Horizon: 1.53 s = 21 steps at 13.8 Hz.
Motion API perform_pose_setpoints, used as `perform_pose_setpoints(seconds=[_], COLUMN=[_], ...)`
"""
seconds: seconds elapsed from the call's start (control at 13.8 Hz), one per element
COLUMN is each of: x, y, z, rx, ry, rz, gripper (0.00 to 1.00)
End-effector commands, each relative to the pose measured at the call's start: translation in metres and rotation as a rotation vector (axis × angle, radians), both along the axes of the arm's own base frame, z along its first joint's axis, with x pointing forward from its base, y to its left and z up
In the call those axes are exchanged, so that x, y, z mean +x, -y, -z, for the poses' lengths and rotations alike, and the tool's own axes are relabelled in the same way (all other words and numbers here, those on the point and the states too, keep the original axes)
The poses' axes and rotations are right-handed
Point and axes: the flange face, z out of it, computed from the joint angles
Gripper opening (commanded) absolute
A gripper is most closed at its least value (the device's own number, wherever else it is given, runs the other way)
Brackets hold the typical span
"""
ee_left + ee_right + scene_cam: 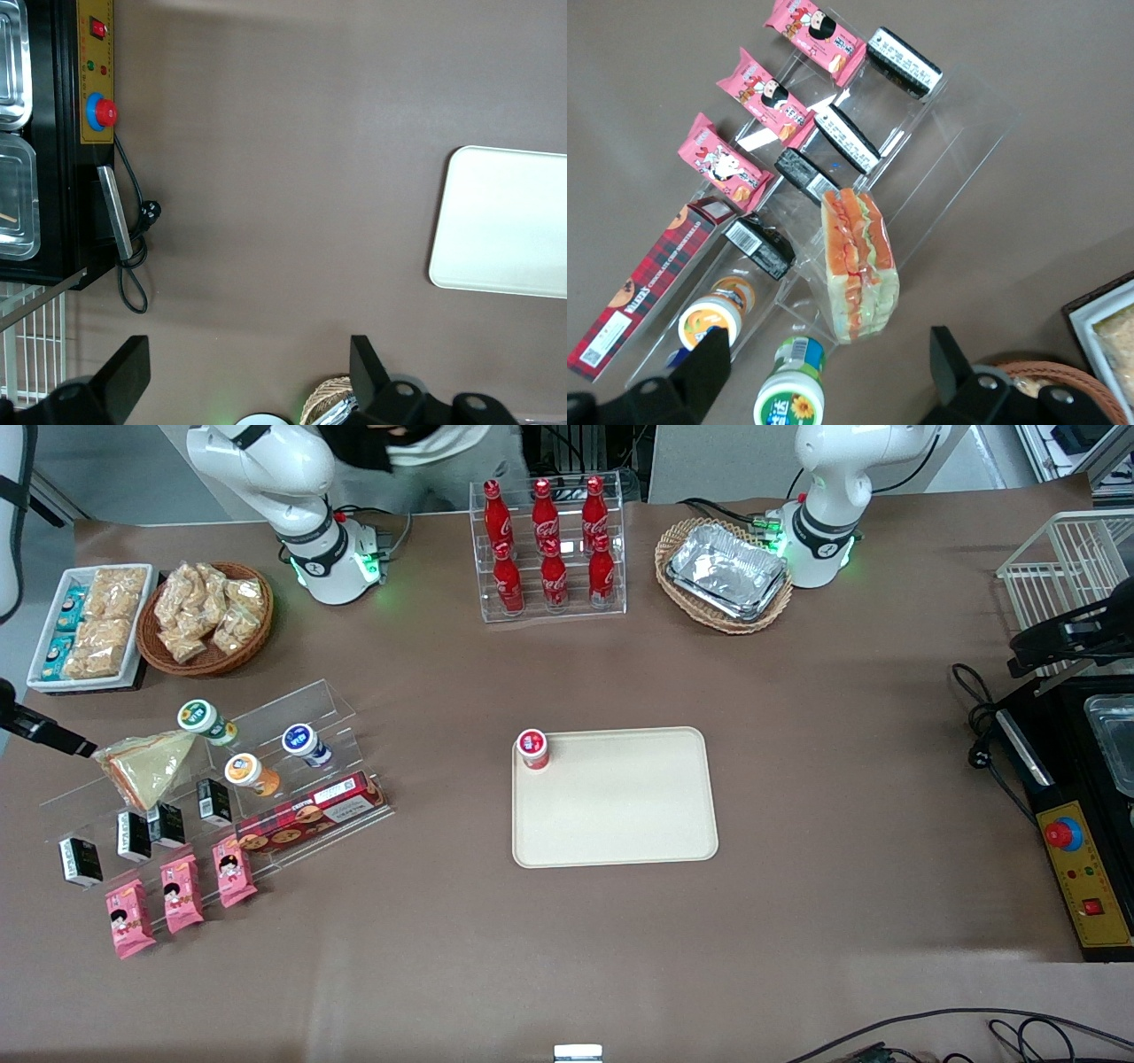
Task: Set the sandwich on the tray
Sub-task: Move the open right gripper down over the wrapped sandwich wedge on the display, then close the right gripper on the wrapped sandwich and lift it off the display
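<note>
Currently approach step: hand [819,367] open wide, hovering above wrapped sandwich [858,264] on clear rack; next descend, grip, carry to tray [614,797].

Brown-covered table [549,957], evenly lit.

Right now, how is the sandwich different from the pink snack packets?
The sandwich is a thick tan wedge in clear wrap showing orange-red filling; the pink snack packets are flat, with a cartoon face. The sandwich sits on the clear rack's upper step, the packets on its lowest step, nearer the front camera. There is one sandwich but three packets. Both are wrapped. The gripper, open, hovers above the sandwich.
</note>
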Motion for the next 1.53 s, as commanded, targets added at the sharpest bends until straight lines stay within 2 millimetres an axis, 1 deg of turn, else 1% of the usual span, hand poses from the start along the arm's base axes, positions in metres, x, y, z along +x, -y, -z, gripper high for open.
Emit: perform_pose_setpoints(seconds=[0.0, 0.44, 0.58, 0.73, 0.87, 1.24, 1.38, 1.45], x=[-0.020, -0.031, -0.037, -0.042, -0.041, -0.033, -0.032, -0.031], y=[0.001, 0.001, 0.005, 0.004, 0.004, 0.006, 0.008, 0.008], z=[0.020, 0.063, 0.080, 0.096, 0.109, 0.126, 0.129, 0.132], rx=[0.025, 0.008, 0.001, -0.007, -0.011, -0.032, -0.034, -0.035], ry=[0.059, 0.095, 0.108, 0.120, 0.123, 0.133, 0.138, 0.139], rz=[0.041, 0.048, 0.058, 0.060, 0.055, 0.020, 0.015, 0.015], gripper=[1.00, 1.00, 1.00, 1.00, 1.00, 1.00, 0.95, 0.89])
